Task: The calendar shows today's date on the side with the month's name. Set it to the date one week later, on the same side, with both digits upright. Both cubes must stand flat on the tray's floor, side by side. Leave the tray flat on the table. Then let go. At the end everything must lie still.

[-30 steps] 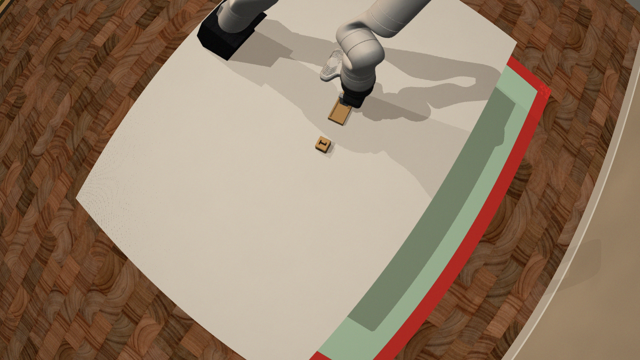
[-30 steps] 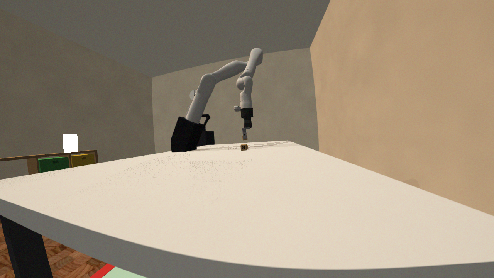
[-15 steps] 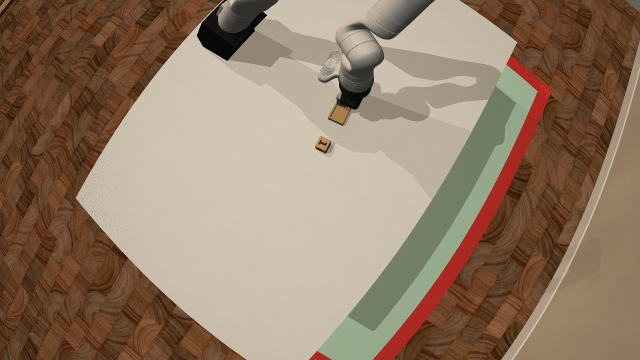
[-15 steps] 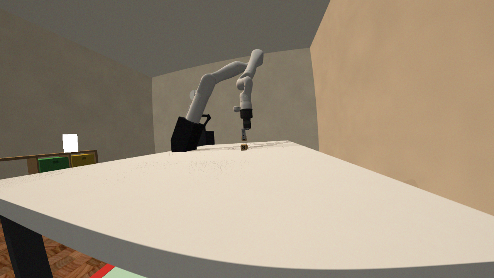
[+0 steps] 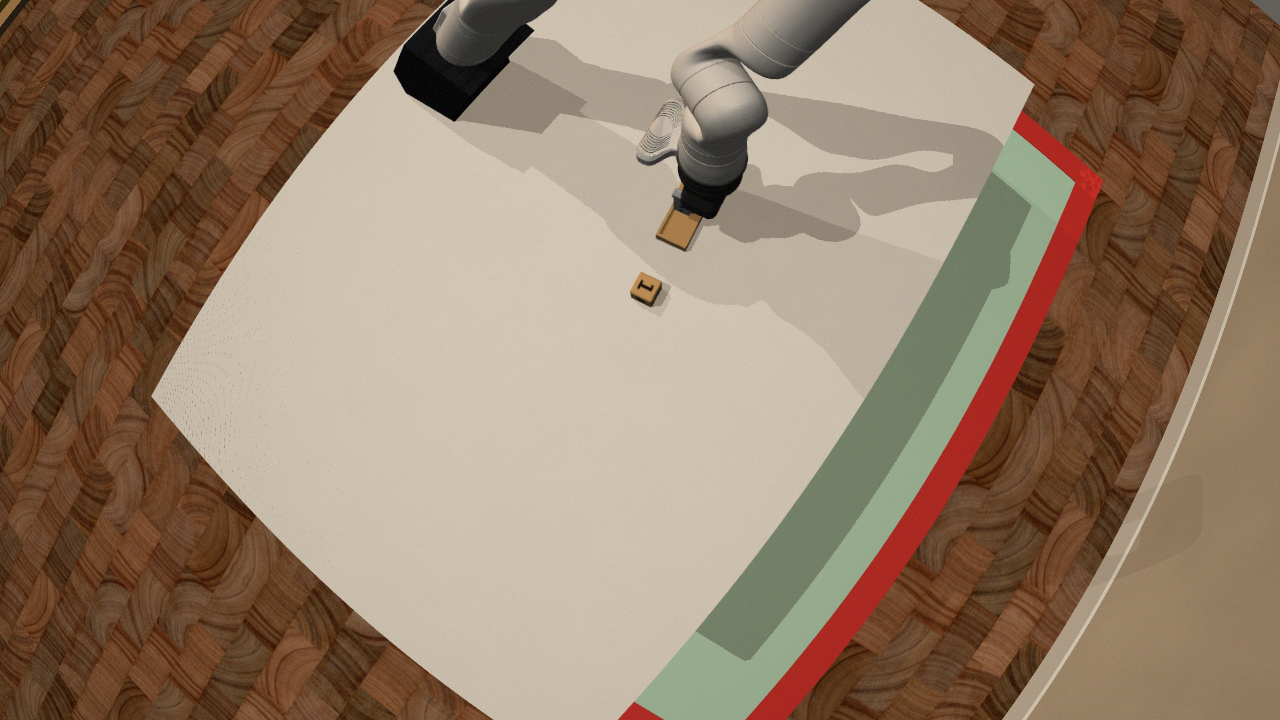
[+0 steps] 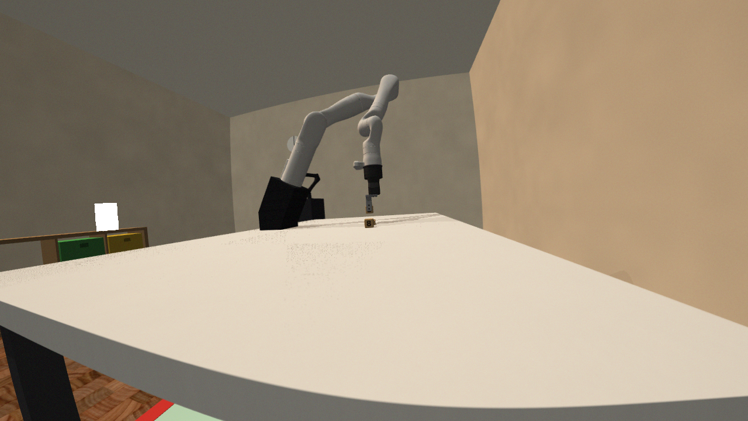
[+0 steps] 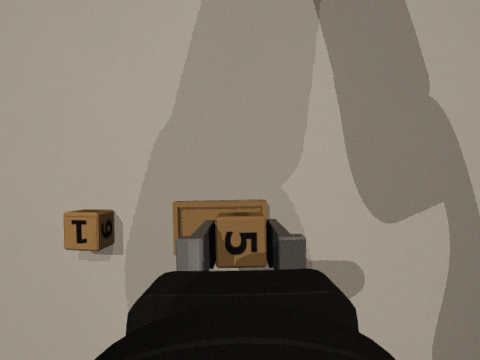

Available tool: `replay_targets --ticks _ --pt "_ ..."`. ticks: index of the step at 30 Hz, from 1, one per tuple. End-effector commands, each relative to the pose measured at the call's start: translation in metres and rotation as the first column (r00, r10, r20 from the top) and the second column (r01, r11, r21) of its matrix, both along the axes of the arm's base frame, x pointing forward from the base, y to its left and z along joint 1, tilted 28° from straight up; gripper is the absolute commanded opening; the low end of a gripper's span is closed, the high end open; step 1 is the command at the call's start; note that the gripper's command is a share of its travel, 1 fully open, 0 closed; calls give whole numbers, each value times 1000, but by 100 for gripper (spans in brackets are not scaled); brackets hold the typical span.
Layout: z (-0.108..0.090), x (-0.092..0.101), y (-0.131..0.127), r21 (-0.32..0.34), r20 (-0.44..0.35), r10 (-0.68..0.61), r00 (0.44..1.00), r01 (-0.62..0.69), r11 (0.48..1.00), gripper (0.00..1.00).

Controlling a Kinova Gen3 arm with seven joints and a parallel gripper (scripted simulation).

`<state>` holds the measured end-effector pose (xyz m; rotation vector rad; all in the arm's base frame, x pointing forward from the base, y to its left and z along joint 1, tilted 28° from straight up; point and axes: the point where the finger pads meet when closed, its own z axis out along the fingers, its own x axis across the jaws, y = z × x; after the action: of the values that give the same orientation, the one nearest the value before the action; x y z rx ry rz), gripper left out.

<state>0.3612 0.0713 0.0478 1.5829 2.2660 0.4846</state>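
My gripper (image 5: 693,206) (image 6: 370,204) (image 7: 240,236) is shut on a wooden date cube (image 7: 240,242) (image 6: 369,210). In the wrist view this cube shows a 5 towards the camera. It hangs a little above the small wooden tray (image 5: 673,231) (image 7: 194,212), which lies flat on the white table (image 5: 447,402). The tray looks empty. A second date cube (image 5: 645,289) (image 6: 369,223) (image 7: 88,230) stands on the table apart from the tray. It has a 1 on top and an 8 on the side facing the exterior camera. The month's name is not visible.
The arm's black base (image 5: 447,76) stands at the table's far edge. A green and red floor strip (image 5: 895,447) runs along the table's right side. A shelf with green and yellow bins (image 6: 80,247) stands far off by the wall.
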Motion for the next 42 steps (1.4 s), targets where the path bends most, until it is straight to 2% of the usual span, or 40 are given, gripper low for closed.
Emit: replay_targets --ticks 1,25,42 --pt "0 0 0 1 1 0 1000 0 1000 57" --pt "-3 2 0 1 1 0 1000 0 1000 57" --pt "-14 7 1 1 1 0 1000 0 1000 57"
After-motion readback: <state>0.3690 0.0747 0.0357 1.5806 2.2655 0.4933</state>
